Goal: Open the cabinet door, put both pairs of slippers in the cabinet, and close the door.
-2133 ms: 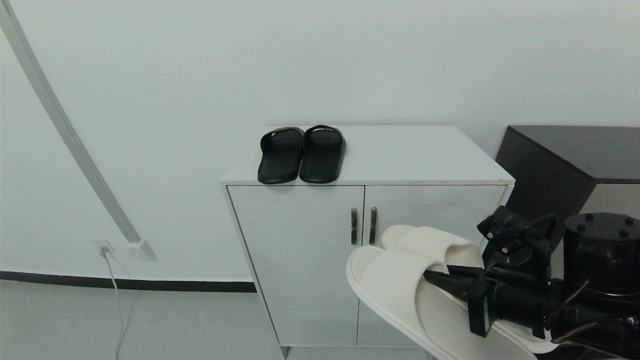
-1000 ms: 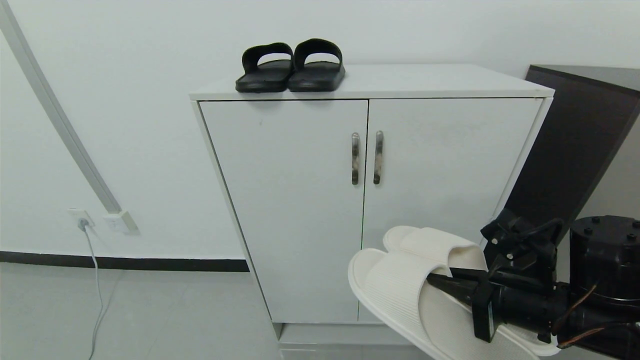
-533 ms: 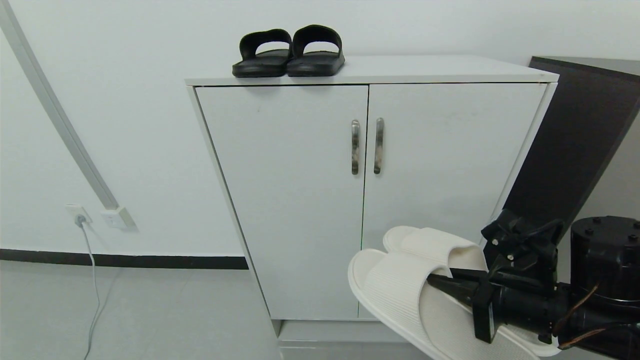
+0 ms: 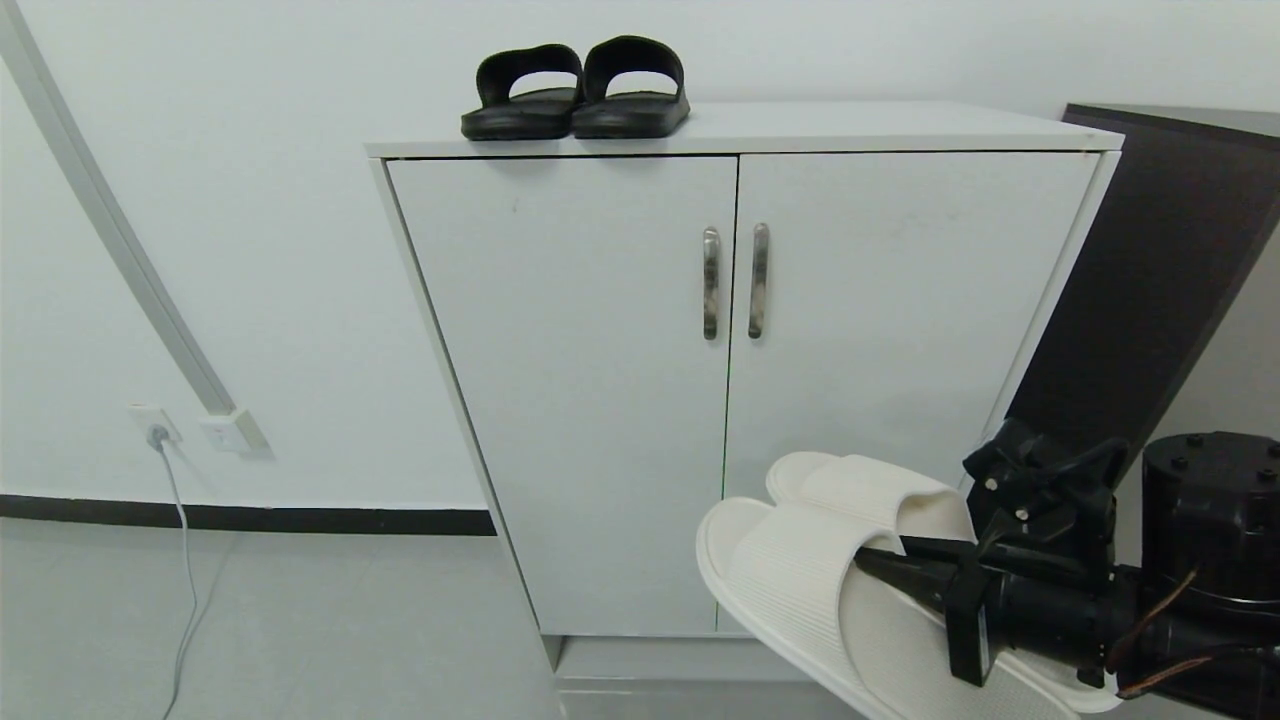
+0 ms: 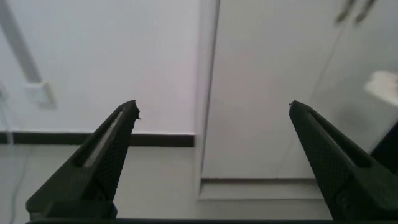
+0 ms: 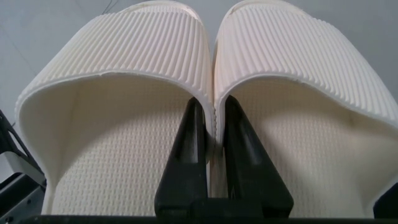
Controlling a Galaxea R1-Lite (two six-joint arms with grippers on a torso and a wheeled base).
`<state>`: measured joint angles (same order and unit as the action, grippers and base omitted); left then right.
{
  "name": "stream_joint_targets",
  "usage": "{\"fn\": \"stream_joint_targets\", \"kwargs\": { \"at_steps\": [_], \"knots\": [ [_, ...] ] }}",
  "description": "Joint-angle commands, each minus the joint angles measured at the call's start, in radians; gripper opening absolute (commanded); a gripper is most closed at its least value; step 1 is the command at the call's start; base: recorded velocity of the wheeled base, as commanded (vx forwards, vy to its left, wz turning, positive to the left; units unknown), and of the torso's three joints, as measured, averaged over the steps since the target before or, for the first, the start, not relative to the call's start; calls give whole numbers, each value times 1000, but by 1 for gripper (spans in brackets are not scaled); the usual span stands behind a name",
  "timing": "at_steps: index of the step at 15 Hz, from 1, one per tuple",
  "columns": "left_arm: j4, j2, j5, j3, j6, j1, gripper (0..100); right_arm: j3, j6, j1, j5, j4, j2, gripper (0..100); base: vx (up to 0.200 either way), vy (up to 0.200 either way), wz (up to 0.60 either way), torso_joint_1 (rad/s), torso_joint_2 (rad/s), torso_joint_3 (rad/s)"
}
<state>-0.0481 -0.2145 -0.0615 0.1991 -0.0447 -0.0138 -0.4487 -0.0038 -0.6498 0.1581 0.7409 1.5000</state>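
Observation:
A white two-door cabinet stands against the wall with both doors shut; two metal handles meet at the middle. A pair of black slippers rests on its top at the left. My right gripper is low at the right, shut on the inner edges of a pair of white slippers held side by side in front of the right door. In the right wrist view its fingers pinch the two slippers together. My left gripper is open and empty, facing the cabinet's lower left corner.
A dark cabinet stands right of the white one. A wall socket with a cable and a slanted conduit are on the wall at the left. Grey floor lies open before the cabinet's left side.
The head camera has dropped and come closer, so the cabinet looks larger and more front-on. The right gripper keeps its hold on the white slippers.

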Motion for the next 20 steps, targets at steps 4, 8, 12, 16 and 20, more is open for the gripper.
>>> {"fn": "stream_joint_targets", "kwargs": {
  "at_steps": [4,8,12,16,20],
  "knots": [
    [-211,-470,-255,138,-21,-9,100,2,-1,-1,0,2,-9,0,0,0,0,0,0,0],
    [-372,-678,-497,215,-21,-43,100,5,-1,-1,5,0,-4,0,0,0,0,0,0,0],
    [-375,-890,-500,391,-55,-236,100,15,-1,-2,1,0,-4,0,0,0,0,0,0,0],
    [-378,-1106,-475,586,-141,-425,100,42,1,-2,5,2,-7,0,0,0,0,0,0,0],
    [-590,-1338,-474,721,-296,-489,100,44,1,-2,5,0,-7,0,0,0,0,0,0,0]
  ]
}}
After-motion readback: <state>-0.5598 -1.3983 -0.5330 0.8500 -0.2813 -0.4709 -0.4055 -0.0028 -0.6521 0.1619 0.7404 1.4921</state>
